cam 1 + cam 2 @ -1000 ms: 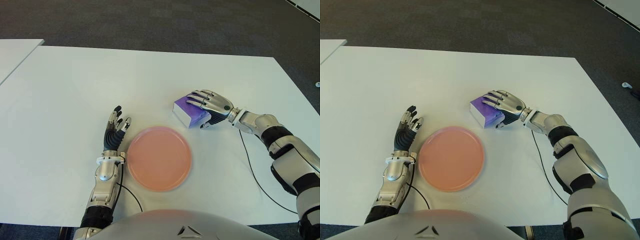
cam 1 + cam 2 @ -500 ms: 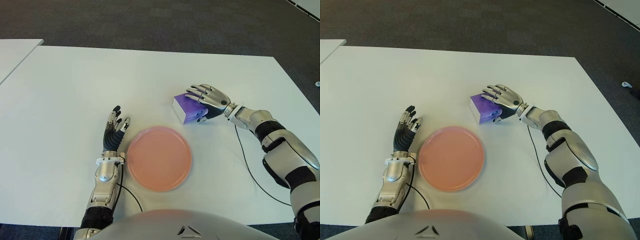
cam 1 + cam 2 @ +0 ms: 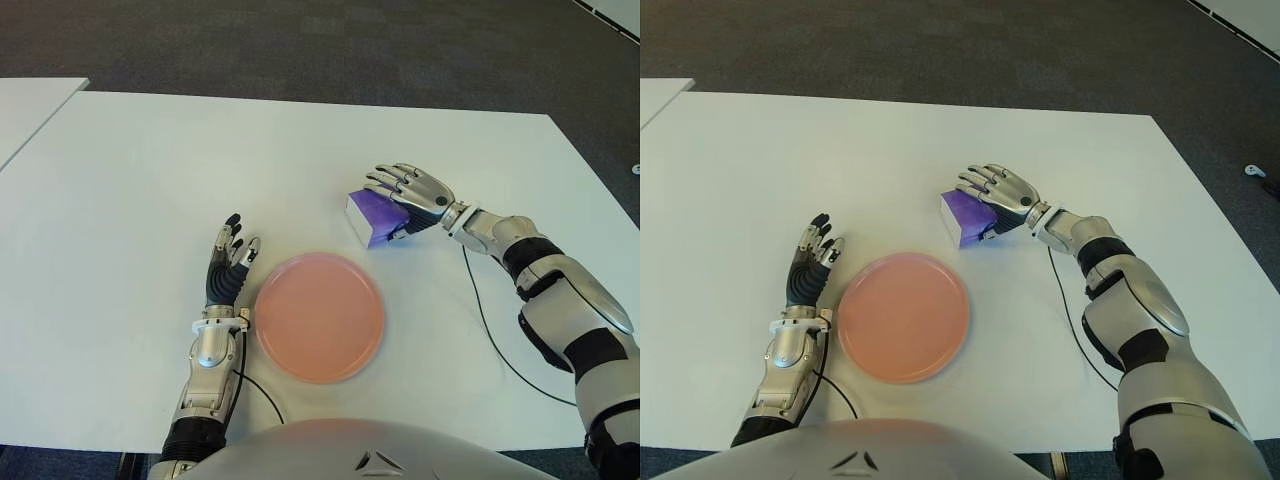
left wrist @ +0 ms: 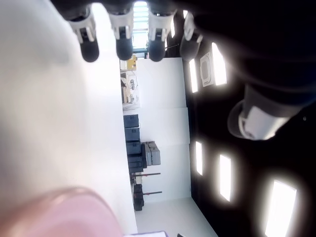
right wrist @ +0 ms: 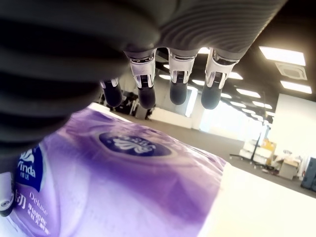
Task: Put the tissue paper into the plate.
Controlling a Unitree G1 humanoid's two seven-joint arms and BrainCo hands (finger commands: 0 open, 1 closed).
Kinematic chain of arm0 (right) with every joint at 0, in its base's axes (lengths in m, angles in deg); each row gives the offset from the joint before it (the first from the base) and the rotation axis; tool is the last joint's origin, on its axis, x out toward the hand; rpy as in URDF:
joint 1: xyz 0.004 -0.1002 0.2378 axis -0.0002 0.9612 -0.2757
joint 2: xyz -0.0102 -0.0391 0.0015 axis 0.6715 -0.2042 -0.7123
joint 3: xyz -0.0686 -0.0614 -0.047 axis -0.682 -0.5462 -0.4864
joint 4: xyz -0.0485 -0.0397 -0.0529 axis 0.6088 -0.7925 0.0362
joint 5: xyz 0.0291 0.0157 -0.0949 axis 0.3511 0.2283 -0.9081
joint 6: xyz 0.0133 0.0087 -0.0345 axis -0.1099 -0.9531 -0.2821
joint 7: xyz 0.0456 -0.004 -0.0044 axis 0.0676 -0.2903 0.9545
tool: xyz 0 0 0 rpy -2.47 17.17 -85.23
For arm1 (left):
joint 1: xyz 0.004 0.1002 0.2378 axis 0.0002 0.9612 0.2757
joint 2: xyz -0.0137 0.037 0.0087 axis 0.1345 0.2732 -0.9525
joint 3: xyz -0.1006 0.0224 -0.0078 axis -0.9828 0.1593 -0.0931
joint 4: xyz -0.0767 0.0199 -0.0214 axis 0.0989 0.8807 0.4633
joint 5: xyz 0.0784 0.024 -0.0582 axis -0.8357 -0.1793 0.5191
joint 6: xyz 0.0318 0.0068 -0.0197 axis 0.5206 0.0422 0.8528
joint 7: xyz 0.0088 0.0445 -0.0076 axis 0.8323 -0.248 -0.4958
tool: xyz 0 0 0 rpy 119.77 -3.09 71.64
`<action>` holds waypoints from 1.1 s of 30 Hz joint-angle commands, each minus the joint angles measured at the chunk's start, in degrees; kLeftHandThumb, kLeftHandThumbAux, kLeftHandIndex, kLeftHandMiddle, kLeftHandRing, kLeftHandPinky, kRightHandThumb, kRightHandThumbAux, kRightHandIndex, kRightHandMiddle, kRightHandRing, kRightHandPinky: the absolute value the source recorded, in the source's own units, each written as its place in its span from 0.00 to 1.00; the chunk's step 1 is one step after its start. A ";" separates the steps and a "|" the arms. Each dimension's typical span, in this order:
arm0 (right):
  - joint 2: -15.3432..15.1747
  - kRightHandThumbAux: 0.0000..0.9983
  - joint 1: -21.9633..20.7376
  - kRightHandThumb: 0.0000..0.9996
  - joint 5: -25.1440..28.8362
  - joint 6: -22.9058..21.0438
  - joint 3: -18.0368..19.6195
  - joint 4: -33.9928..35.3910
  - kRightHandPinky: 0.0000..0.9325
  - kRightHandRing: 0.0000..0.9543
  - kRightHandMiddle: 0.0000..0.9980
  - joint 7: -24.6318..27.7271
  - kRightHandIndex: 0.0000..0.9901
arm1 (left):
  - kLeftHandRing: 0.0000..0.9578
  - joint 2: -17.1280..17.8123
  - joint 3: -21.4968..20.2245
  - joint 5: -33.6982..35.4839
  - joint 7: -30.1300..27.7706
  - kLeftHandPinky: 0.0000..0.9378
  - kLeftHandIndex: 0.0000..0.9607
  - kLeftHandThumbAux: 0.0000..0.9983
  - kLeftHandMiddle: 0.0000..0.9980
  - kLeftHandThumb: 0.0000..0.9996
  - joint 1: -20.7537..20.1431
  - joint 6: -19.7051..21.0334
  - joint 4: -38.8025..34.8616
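reaching across the white rectangular table (image 3: 120, 200), the right hand (image 3: 418, 193) sat at the purple plastic-wrapped pack of tissue paper (image 3: 374, 216), which stood beyond the round flat pink plate (image 3: 319, 316) and a little to its right, well clear of the plate's rim. the pack's white end face pointed toward the plate. in the eye views the metal fingers (image 3: 983, 183) were draped over the pack's top and far side, with the palm against its right end; they were extended rather than curled tight. the right wrist view showed four fingertips (image 5: 147, 98) hovering just above the printed purple wrapper (image 5: 133, 177), with a gap between tips and film, so the pictures did not show a closed grasp and i could not tell whether the pack was truly held. the pack appeared to be on the table, not in the plate.

the left hand (image 3: 228, 270) showed just beside the plate's left edge, fingers straight and slightly apart, holding nothing; its own wrist view showed the fingertips (image 4: 122, 47) lined up and extended above the white surface. a thin black cable (image 3: 490, 330) ran over the table to the right of the plate.
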 commanded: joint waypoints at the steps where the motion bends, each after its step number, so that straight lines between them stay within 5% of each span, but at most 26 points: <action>1: 0.29 0.50 -0.29 0.50 0.80 0.00 -0.36 -0.28 0.00 0.00 0.00 0.00 0.00 | 0.00 -0.45 0.27 -0.91 0.90 0.00 0.00 0.48 0.00 0.00 0.86 0.10 0.05; 33: 1.22 0.52 0.18 0.53 3.46 1.05 -0.69 -0.66 0.00 0.00 0.00 2.67 0.00 | 0.00 -1.27 0.70 -2.50 2.51 0.00 0.00 0.48 0.00 0.00 2.63 0.09 -1.12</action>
